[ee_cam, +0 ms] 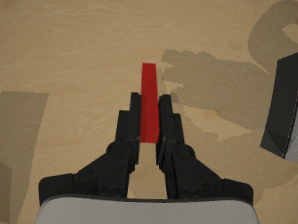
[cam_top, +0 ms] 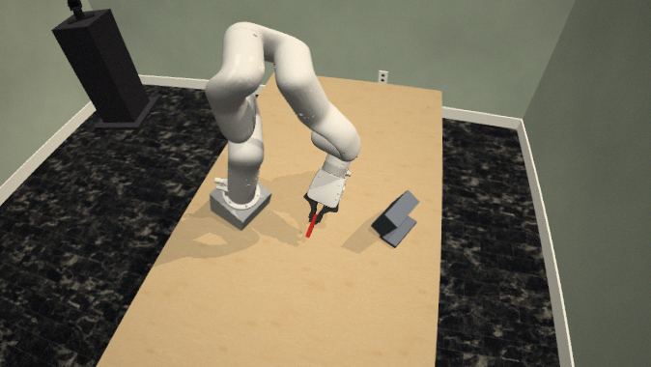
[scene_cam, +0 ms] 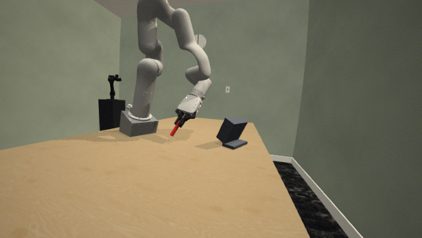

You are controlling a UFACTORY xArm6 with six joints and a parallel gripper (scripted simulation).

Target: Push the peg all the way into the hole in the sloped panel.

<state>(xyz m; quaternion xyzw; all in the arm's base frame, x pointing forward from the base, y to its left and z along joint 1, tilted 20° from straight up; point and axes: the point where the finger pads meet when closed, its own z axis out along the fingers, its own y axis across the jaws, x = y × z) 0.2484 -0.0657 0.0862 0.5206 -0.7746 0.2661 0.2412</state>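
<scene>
My gripper (cam_top: 319, 213) is shut on the red peg (cam_top: 311, 225), which sticks out past the fingertips and is held tilted above the wooden table. The gripper (scene_cam: 181, 122) and the peg (scene_cam: 174, 129) also show in the exterior view. In the wrist view the peg (ee_cam: 149, 103) sits between the two black fingers. The dark grey sloped panel (cam_top: 397, 218) stands on the table to the right of the gripper, apart from it; it also shows in the exterior view (scene_cam: 232, 131). Its hole is not visible.
The arm's grey base (cam_top: 240, 203) stands on the table left of the gripper. A black pedestal (cam_top: 102, 68) with a camera stands on the floor at the back left. The table's right edge is close behind the panel.
</scene>
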